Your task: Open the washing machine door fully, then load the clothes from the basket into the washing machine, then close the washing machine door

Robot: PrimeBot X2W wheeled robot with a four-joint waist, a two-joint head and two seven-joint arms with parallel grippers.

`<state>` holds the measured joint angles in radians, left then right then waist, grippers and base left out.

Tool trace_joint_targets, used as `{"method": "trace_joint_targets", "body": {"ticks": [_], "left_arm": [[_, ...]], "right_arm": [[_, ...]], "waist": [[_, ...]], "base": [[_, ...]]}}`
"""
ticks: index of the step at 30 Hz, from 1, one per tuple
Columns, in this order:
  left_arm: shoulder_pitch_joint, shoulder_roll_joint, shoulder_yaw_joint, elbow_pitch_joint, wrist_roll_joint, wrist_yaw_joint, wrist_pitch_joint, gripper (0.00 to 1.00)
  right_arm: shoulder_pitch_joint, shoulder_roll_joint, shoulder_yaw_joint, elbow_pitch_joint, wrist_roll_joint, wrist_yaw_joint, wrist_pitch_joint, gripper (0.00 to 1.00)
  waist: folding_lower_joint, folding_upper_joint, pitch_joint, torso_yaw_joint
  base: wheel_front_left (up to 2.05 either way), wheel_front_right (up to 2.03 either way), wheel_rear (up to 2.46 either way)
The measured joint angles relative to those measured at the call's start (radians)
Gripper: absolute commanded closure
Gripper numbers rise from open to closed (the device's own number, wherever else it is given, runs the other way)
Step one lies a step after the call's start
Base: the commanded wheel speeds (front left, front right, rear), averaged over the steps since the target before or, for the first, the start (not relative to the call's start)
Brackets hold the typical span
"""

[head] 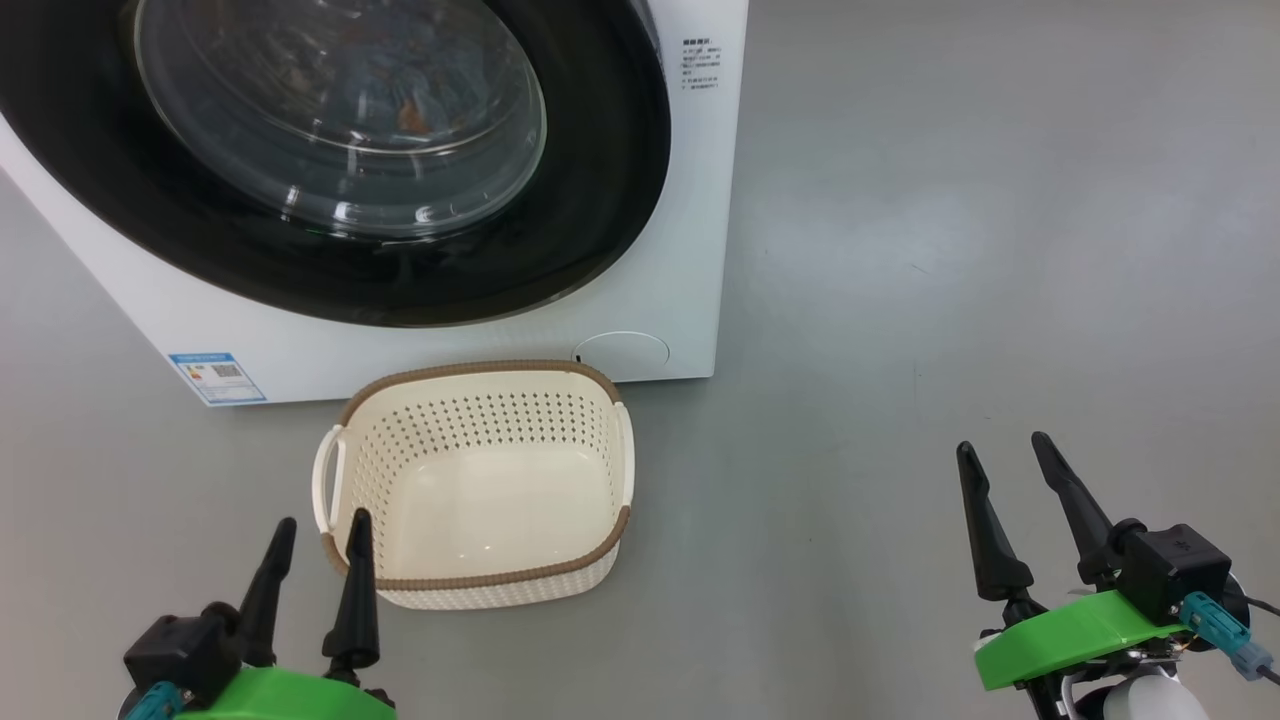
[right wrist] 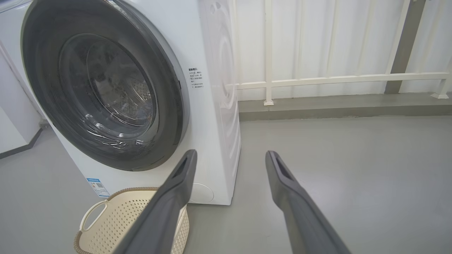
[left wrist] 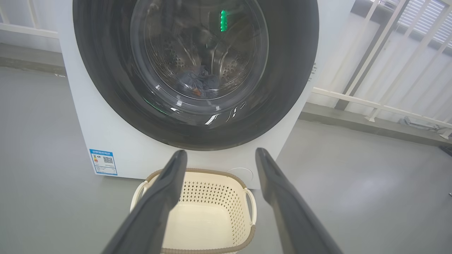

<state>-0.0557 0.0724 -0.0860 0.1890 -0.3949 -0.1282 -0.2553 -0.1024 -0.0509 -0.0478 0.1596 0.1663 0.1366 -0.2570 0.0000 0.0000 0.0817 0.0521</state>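
The washing machine (head: pixel 690 250) stands at the upper left, its door (head: pixel 600 180) shut flat against the white front. Through the glass window the clothes (left wrist: pixel 199 83) show as a dark blue heap with an orange spot on the drum floor. The cream basket (head: pixel 480 560) with a brown rim sits on the floor before the machine, nothing inside it. My left gripper (head: pixel 322 535) is open just left of the basket's near corner. Far to the right, over bare floor, my right gripper (head: pixel 1005 450) is open too. In the wrist views the left gripper (left wrist: pixel 219 153) and the right gripper (right wrist: pixel 230 155) hold nothing.
Grey floor (head: pixel 950 250) spreads wide to the right of the machine. A white railing (right wrist: pixel 317 79) on a low kerb runs behind it. A blue label sticker (head: pixel 218 377) marks the machine's lower left front, and a round filter cap (head: pixel 622 352) sits low right.
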Motion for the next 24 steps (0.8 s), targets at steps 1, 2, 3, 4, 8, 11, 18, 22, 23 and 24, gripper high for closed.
{"method": "trace_joint_targets", "body": {"ticks": [1, 2, 3, 4, 8, 11, 18, 22, 23, 24], "left_arm": [[0.0, 0.0, 0.0, 0.0, -0.001, 0.0, 0.0, 0.0], [0.0, 0.0, 0.001, 0.0, -0.003, 0.0, 0.0, 0.0], [0.0, 0.0, 0.002, 0.0, -0.005, 0.0, 0.0, 0.0], [0.0, 0.0, 0.003, 0.0, -0.006, 0.0, 0.0, 0.0], [0.0, 0.0, 0.004, 0.0, -0.006, 0.0, 0.0, 0.0], [0.0, 0.001, 0.0, 0.0, -0.006, 0.0, 0.0, 0.0], [0.028, -0.023, -0.012, 0.056, -0.011, 0.0, 0.003, 1.0], [0.032, -0.023, -0.011, 0.058, -0.051, 0.0, 0.011, 1.0], [0.032, -0.023, -0.011, 0.058, -0.063, 0.0, 0.016, 1.0], [0.032, -0.023, -0.01, 0.058, -0.072, 0.0, 0.019, 1.0]], "right_arm": [[0.0, 0.0, 0.001, 0.001, 0.0, 0.0, 0.0, 0.0], [0.0, 0.0, 0.001, 0.002, 0.0, 0.0, 0.0, 0.0], [0.0, 0.0, 0.001, 0.002, 0.0, 0.0, 0.0, 0.0], [0.0, 0.0, 0.001, 0.003, 0.0, 0.0, 0.0, 0.0], [0.0, 0.0, 0.002, 0.006, 0.0, 0.0, 0.0, 0.0], [0.0, 0.0, 0.002, 0.008, 0.0, 0.0, 0.0, 0.0], [0.029, 0.005, 0.002, 0.078, 0.009, 0.0, 0.002, 1.0], [0.033, 0.006, 0.002, 0.078, 0.049, 0.0, 0.014, 1.0], [0.033, 0.006, 0.001, 0.078, 0.064, 0.0, 0.019, 1.0], [0.033, 0.006, 0.001, 0.078, 0.076, 0.0, 0.02, 1.0]], "waist": [[0.0, 0.0, 0.0, 0.0], [0.0, 0.0, -0.001, 0.0], [0.0, 0.0, -0.001, 0.0], [0.0, 0.0, -0.002, -0.001], [0.0, 0.0, -0.003, -0.001], [0.0, 0.0, -0.003, -0.001], [0.0, 0.0, -0.003, -0.001], [0.0003, 0.0, -0.007, -0.003], [0.0006, 0.0, -0.009, -0.003], [0.0006, 0.0, -0.01, -0.004]], "base": [[0.0, 0.0, 0.0], [0.0, 0.0, 0.0], [0.0, 0.0, 0.0], [0.0, 0.0, 0.0], [0.0, 0.0, 0.0], [0.0, 0.0, 0.0], [0.0, 0.0, 0.0], [0.0, 0.0, 0.0], [0.0, 0.0, 0.0], [0.0, 0.0, 0.0]]}}
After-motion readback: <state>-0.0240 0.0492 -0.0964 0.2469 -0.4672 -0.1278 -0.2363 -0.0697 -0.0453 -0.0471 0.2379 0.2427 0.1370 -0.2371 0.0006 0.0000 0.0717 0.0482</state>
